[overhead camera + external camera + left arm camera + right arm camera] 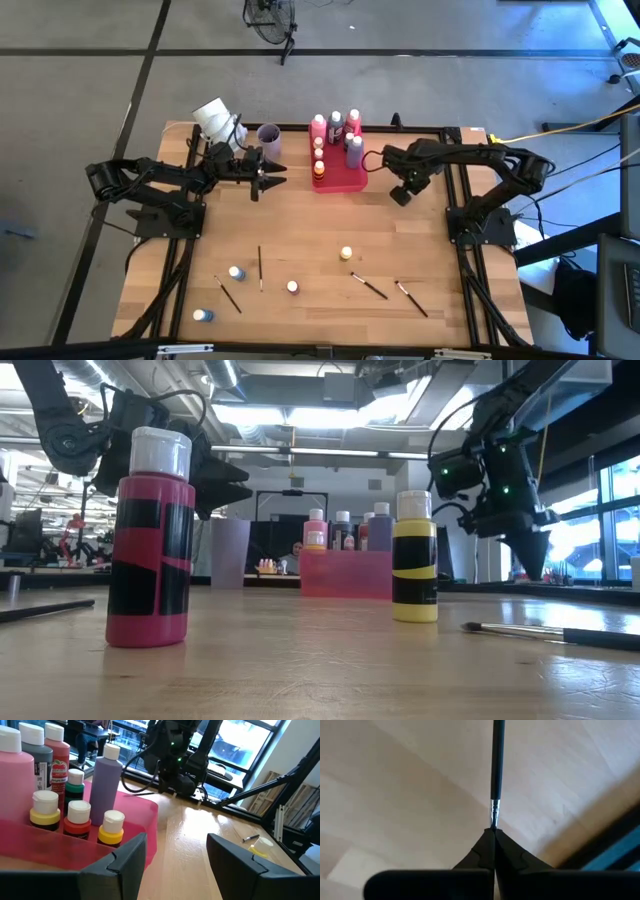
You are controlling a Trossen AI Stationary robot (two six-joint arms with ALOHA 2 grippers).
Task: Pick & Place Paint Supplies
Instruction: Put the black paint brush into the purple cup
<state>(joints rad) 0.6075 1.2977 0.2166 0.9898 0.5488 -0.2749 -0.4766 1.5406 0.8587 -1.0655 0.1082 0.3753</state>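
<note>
Four loose brushes (260, 268), perhaps four bottles (236, 272).

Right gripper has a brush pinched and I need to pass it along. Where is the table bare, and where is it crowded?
Bare wood fills the table's middle, between the pink-red tray and the yellow bottle. The right gripper, shut on a paintbrush, hangs beside the tray. The near strip is crowded with loose bottles and brushes. The left gripper, open, sits by the lilac cup.

Paintbrush (496, 765) handle cut off (top edge); tip hidden.
</note>
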